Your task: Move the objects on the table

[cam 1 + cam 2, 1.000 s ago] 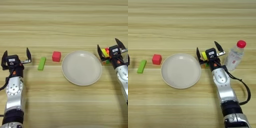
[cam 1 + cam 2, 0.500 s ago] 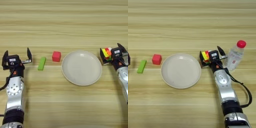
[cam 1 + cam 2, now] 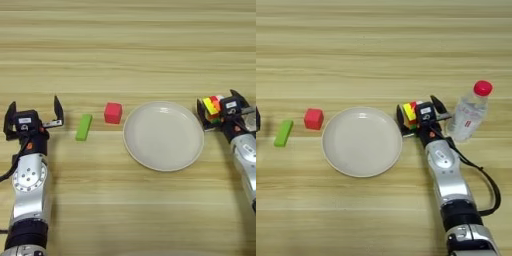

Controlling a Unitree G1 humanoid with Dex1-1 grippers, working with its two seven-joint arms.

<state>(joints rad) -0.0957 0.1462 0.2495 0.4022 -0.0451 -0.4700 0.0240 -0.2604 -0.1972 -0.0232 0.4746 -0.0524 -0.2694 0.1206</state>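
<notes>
R gripper [image 3: 418,116] has its fingers open around the puzzle cube [image 3: 409,113], at the plate [image 3: 362,141] rim's right edge. Prob best to close the fingers on the cube first & lift clear of the rim before any move. Bottle [image 3: 469,111] stands just right of it, easy to knock. L gripper [image 3: 33,118] idles w/ fingers spread, empty, green bar [image 3: 83,126] beside it, red cube [image 3: 113,113] past that on the table [image 3: 128,45].

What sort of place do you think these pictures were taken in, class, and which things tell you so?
Probably a robot test bench, not a home: a bare wooden table with only a white plate, a puzzle cube, a red cube, a green bar and a water bottle.
</notes>
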